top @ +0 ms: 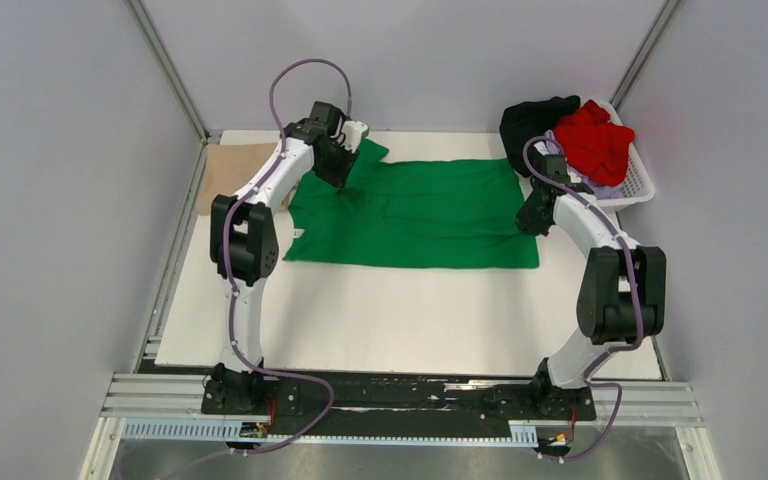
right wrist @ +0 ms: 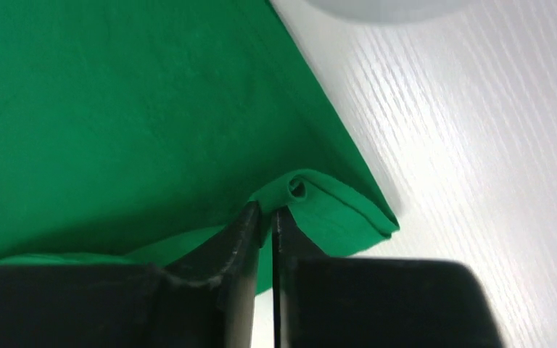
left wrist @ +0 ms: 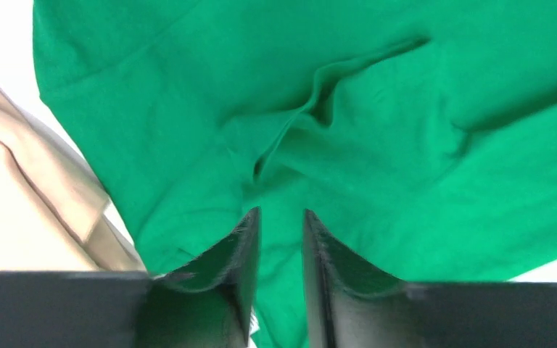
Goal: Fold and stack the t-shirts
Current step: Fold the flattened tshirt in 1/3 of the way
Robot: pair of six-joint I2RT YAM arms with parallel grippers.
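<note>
From above, the green t-shirt (top: 430, 215) lies spread across the far middle of the table (top: 410, 320). A tan t-shirt (top: 228, 170) lies far left, and a black t-shirt (top: 535, 118) and a red t-shirt (top: 595, 140) are heaped in the basket (top: 642, 186) far right.

Left wrist: the left gripper (left wrist: 281, 214) has its fingers slightly parted over wrinkled green cloth, gripping nothing.

Right wrist: the right gripper (right wrist: 267, 210) is opening over a folded edge of the green t-shirt near its right-hand corner.

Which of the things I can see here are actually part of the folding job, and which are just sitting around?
Part of the job: green t-shirt, tan t-shirt, black t-shirt, red t-shirt, lavender t-shirt.

Just there: white basket holding the black, red and lavender ones; table.
</note>
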